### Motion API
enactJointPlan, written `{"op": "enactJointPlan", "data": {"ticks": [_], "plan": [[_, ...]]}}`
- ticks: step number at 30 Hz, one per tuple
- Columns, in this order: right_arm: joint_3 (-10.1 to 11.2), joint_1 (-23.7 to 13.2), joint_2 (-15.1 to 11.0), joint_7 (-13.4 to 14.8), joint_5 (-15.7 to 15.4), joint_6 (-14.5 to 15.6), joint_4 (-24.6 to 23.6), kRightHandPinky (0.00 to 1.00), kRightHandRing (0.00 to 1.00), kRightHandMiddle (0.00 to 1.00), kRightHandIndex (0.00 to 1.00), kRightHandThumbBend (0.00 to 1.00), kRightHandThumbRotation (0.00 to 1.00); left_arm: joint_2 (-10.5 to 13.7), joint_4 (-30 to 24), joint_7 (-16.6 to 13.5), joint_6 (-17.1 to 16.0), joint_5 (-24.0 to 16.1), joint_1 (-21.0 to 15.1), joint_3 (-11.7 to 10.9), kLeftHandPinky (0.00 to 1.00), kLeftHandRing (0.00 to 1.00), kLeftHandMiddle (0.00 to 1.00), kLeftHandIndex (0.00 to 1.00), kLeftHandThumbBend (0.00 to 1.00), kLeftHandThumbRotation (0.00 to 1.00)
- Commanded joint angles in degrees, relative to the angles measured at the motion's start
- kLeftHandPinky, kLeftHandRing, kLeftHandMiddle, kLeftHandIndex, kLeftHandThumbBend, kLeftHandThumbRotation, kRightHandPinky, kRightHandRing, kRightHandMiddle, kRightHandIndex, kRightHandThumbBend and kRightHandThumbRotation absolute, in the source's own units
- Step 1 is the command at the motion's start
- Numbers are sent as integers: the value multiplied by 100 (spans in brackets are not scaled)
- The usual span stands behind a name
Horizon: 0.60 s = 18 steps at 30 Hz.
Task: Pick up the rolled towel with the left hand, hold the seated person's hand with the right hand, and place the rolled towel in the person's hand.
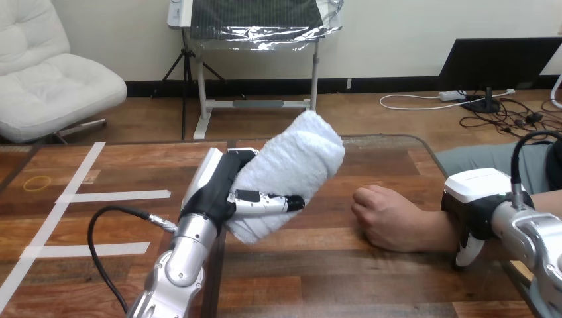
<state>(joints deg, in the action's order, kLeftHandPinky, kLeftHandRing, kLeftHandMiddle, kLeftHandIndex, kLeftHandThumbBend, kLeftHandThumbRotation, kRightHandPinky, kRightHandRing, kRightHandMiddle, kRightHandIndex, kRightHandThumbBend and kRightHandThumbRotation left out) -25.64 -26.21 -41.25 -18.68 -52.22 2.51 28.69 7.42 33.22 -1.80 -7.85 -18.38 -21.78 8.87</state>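
Observation:
A rolled white towel hangs tilted above the middle of the wooden table, one end pointing up and away. My left hand is shut on it, with the thumb lying across the lower part of the roll. At the right the person's hand rests on the table as a loose fist, knuckles toward the towel. My right hand sits over the person's wrist, its white shell on top and its thumb curled down the near side. The fingers on the far side are hidden.
White tape lines and a yellow ring mark the table's left part. A seam between two tabletops runs under my left arm. The person's forearm comes in from the right edge.

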Motion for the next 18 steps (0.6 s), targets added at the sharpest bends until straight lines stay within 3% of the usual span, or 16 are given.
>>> {"op": "enactJointPlan", "data": {"ticks": [1, 18], "plan": [[244, -164, -65, 361, 119, -115, -323, 15, 24, 34, 40, 69, 0, -51, 65, -117, -224, -5, -638, 21, 36, 37, 40, 48, 61, 0], [510, -51, -140, 496, 283, -46, -553, 9, 17, 27, 39, 68, 0, -21, 500, -198, -459, -39, -764, 66, 35, 36, 39, 48, 60, 0]]}}
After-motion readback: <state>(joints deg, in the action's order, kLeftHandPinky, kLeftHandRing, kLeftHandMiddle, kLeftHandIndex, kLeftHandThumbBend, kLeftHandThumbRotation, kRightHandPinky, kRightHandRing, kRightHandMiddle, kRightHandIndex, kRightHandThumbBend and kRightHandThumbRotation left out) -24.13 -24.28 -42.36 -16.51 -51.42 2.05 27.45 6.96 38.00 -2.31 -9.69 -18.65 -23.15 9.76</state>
